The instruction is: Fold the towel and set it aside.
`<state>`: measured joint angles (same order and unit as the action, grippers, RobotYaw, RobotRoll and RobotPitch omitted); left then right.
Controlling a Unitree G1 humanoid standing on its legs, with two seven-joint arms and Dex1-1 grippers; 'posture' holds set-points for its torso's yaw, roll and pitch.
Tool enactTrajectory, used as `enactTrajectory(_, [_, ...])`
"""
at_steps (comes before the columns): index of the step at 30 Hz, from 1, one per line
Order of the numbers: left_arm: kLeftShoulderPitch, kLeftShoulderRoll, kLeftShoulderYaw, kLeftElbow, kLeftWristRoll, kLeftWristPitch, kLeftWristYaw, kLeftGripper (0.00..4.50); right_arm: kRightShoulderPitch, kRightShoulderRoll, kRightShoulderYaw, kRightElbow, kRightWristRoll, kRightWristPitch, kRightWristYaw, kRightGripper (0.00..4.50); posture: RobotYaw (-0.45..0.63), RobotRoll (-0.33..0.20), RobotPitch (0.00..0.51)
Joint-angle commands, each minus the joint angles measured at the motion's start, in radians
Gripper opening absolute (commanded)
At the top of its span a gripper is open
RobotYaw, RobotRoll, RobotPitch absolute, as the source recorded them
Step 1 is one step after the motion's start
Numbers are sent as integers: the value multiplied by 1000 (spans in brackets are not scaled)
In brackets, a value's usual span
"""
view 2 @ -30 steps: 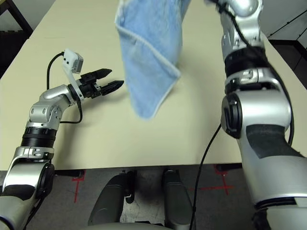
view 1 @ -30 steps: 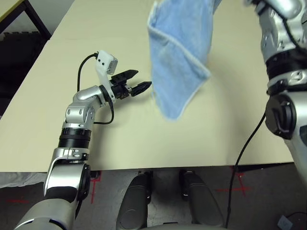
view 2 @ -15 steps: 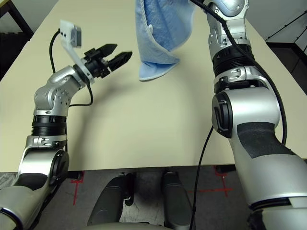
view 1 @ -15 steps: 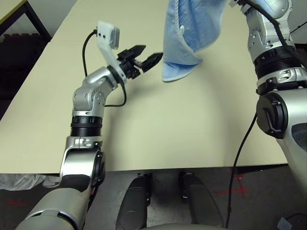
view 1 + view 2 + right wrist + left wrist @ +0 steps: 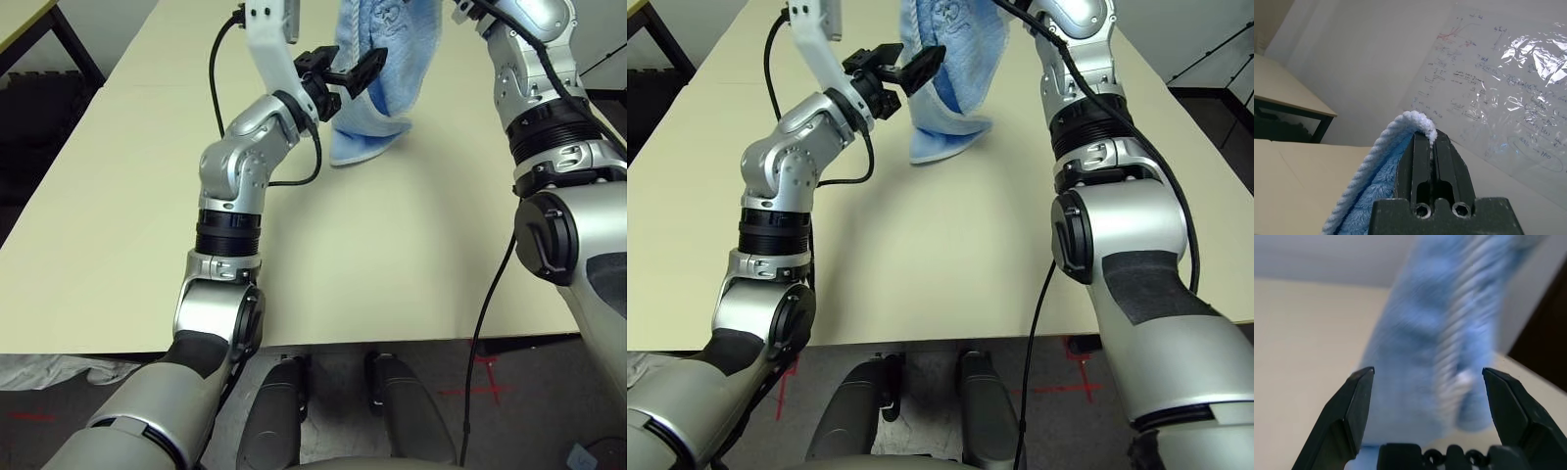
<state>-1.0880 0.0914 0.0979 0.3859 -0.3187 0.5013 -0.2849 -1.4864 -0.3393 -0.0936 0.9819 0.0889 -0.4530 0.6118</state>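
High up, the right gripper (image 5: 1431, 147) pinched the hem of the light blue towel (image 5: 387, 73), which hung below it with its bottom fold resting on the beige table (image 5: 392, 245). The left gripper (image 5: 1427, 396) gaped wide, its fingers either side of the hanging cloth.

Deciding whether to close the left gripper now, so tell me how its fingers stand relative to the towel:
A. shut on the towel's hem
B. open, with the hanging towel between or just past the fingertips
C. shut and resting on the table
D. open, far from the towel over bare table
B: the left gripper has its fingers spread wide, with the towel hanging in the gap ahead of them, pinched at the top by the right gripper.
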Motion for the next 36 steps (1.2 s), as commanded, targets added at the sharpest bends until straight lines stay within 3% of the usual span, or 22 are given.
enactTrajectory(1, [-43,-21,-6,92,29,-76,12,4500,-9,-17,-20,-55,35,22,23,9,53,0,121])
enactTrajectory(8, [-109,13,29,392,101,-238,102,4500,-34,-78,-90,-113,150,90,88,9,26,0,125])
enactTrajectory(11, [-112,36,39,433,100,-270,83,4500,-47,-124,-112,-95,168,100,100,9,21,0,126])
enactTrajectory(17, [-37,114,25,337,93,-219,-31,4500,-71,-215,-134,-4,143,80,79,9,38,0,129])
enactTrajectory(23, [71,196,11,217,88,-148,-129,4500,-45,-204,-134,21,152,78,85,9,47,0,131])
enactTrajectory(36, [197,208,-50,160,52,-134,-413,4500,-59,-174,-125,59,143,80,110,9,40,0,133])
